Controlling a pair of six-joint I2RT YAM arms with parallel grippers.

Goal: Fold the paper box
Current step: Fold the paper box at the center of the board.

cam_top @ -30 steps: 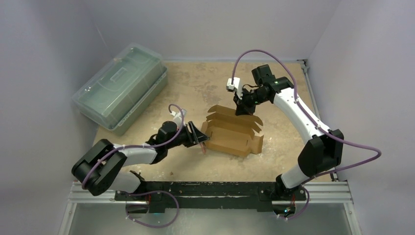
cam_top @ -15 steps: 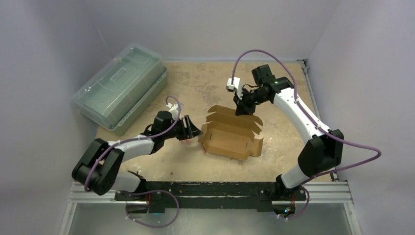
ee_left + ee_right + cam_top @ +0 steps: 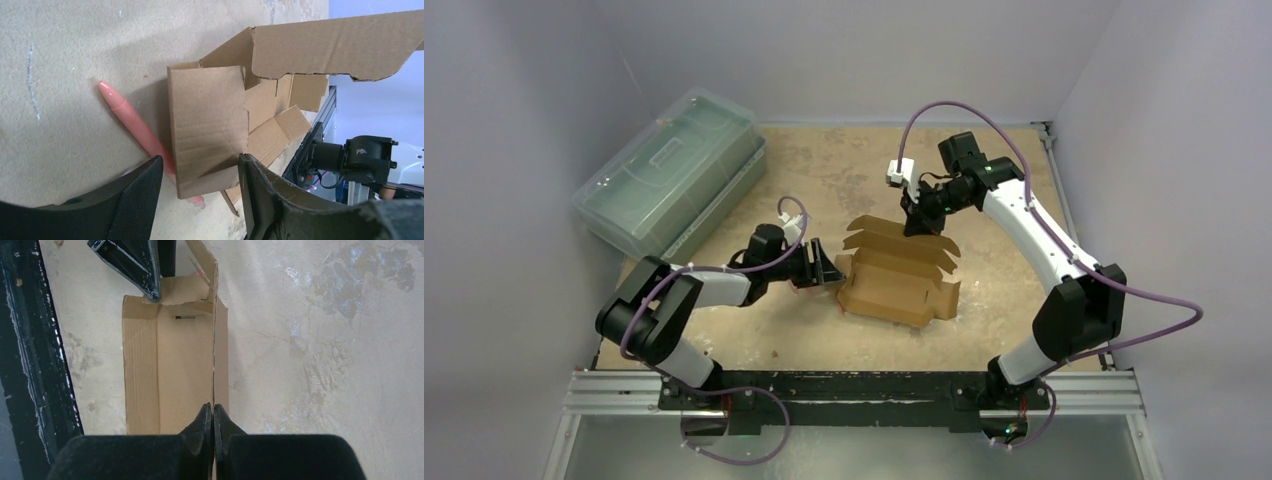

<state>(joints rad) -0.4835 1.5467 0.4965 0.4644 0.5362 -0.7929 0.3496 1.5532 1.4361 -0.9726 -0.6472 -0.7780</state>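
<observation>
Cardboard at the middle of the tabletop (image 3: 824,165): paper box (image 3: 896,287) lying as a shallow open tray, long sides running left to right, scalloped lid flap standing up along the far edge. Pinched at the top edge of that flap by the right jaws, closed tight, fingertips (image 3: 202,424) meeting on the thin cardboard, seen edge-on from the right wrist; right arm (image 3: 1036,235) arching in from the right-hand base. At the tray's left end, left jaws standing part open, fingers (image 3: 139,199) set either side of the short end flap and clamping nothing; touching the flap or just clear of it, impossible to tell. Left arm (image 3: 714,288) stretched low across the near-left tabletop. Pink pen-like stick (image 3: 131,120) flat on the surface, passing under the end flap's corner. Translucent green case (image 3: 669,175) well apart at the far left, hard by the left wall. Bare sandy surface between case and box, behind the lid flap up to the far wall, and right of the tray out to the tabletop's right edge; narrower strip between the tray's near edge and the black rail (image 3: 854,388) carrying both bases
</observation>
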